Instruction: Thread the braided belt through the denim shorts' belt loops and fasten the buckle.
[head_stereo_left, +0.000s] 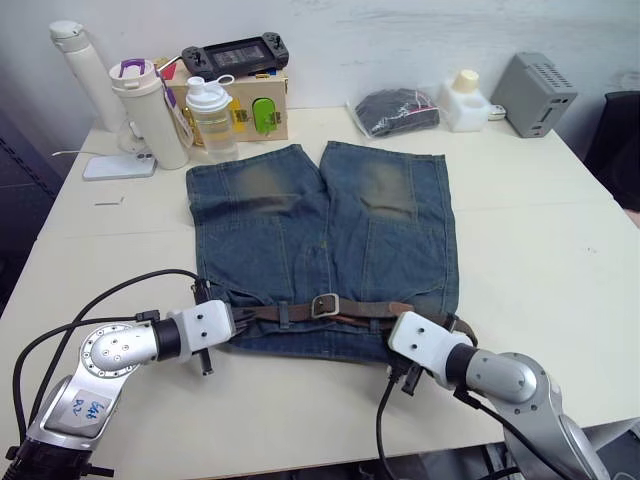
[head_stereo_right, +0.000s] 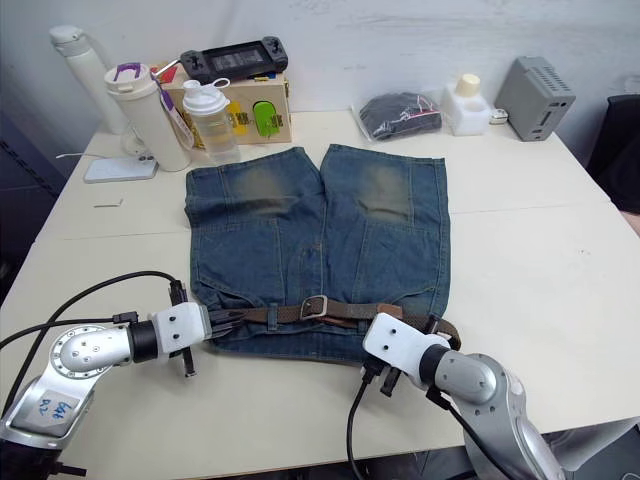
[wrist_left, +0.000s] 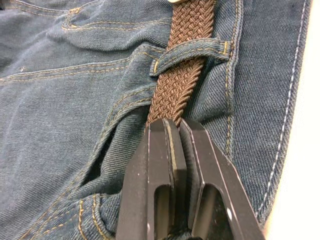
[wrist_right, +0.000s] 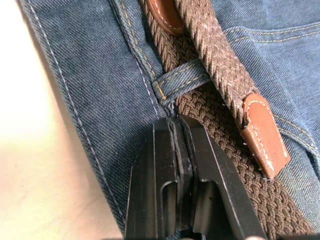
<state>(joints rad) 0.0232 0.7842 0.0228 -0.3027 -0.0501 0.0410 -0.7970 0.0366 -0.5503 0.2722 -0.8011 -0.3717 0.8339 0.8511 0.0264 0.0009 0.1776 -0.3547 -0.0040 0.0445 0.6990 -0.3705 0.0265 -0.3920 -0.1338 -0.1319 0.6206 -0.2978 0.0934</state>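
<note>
Both grippers lie at the waistband of the denim shorts (head_stereo_left: 325, 240), which are spread flat on the white table (head_stereo_left: 540, 250) with the legs pointing away from us. We see the left gripper (wrist_left: 172, 131) with its fingers pressed together, the tips touching the braided belt (wrist_left: 180, 65) just below a belt loop (wrist_left: 192, 52) that crosses over the strap. The right gripper (wrist_right: 179, 125) also has its fingers together, the tips against the denim just beside another belt loop (wrist_right: 182, 80); we cannot tell if cloth is caught between them. The belt runs along the waistband, and the buckle (head_stereo_left: 325, 305) sits near the middle. A brown leather tip (wrist_right: 262, 137) lies on top of the strap near the right gripper.
</note>
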